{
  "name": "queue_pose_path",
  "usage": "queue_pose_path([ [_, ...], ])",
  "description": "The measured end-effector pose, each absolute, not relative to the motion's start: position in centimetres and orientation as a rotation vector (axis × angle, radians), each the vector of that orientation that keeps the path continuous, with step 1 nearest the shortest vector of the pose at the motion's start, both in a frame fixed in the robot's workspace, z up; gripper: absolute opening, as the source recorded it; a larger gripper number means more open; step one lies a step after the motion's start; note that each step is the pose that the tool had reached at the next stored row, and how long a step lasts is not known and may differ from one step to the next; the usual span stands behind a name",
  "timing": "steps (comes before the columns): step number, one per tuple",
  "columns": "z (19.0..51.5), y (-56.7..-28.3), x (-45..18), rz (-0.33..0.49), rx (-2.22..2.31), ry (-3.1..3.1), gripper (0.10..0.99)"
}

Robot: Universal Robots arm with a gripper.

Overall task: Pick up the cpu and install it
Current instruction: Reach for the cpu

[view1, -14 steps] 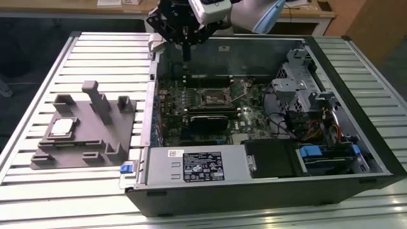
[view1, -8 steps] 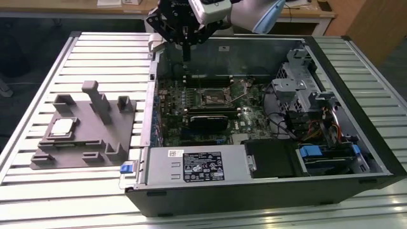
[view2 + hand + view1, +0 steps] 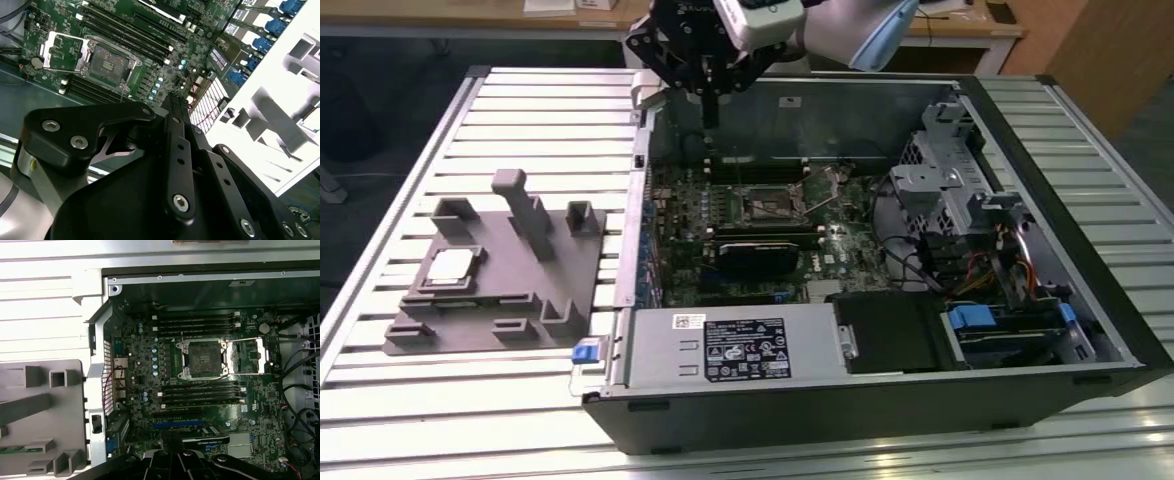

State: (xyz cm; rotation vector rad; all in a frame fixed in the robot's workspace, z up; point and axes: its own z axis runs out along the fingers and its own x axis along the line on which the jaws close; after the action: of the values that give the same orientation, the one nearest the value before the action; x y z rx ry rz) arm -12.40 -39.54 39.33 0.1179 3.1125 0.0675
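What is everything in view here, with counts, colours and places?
small flat square silvery-grey cpu: one, pale silver, lying on the fixture plate.
grey fixture plate with upright posts: one, grey, on the table, at the exterior view's left of the case.
slatted metal table: one, pale silver, under everything.
open black computer case: one, black, on the table.
green motherboard: one, green, inside the case.
metal-framed cpu socket: one, silver and dark, uncovered, mid-board.
black expansion card: one, black, in a slot beyond the memory slots from the socket.
grey power supply box with white label: one, grey, at the case's near edge.
black robot gripper: one, black, above the case, jaws shut, empty.
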Motion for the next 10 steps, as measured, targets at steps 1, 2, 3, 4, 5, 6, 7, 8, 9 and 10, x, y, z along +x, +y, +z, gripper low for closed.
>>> queue_pose_path([
  [1,39.3,-39.5,-12.5,0.068,0.118,3.112,0.106],
  [2,39.3,-39.5,-12.6,0.067,0.118,3.112,0.106],
  [3,39.3,-39.5,-12.7,0.067,0.118,3.113,0.106],
  [4,39.3,-39.5,-12.8,0.068,0.118,3.113,0.106],
  [5,39.3,-39.5,-13.0,0.068,0.118,3.112,0.106],
  [6,39.3,-39.5,-13.1,0.068,0.118,3.113,0.106],
  [7,39.3,-39.5,-13.2,0.068,0.118,3.112,0.106],
  [8,39.3,-39.5,-13.3,0.067,0.118,3.112,0.106],
  [9,39.3,-39.5,-13.4,0.068,0.118,3.112,0.106],
  [10,39.3,-39.5,-13.5,0.068,0.118,3.112,0.106],
])
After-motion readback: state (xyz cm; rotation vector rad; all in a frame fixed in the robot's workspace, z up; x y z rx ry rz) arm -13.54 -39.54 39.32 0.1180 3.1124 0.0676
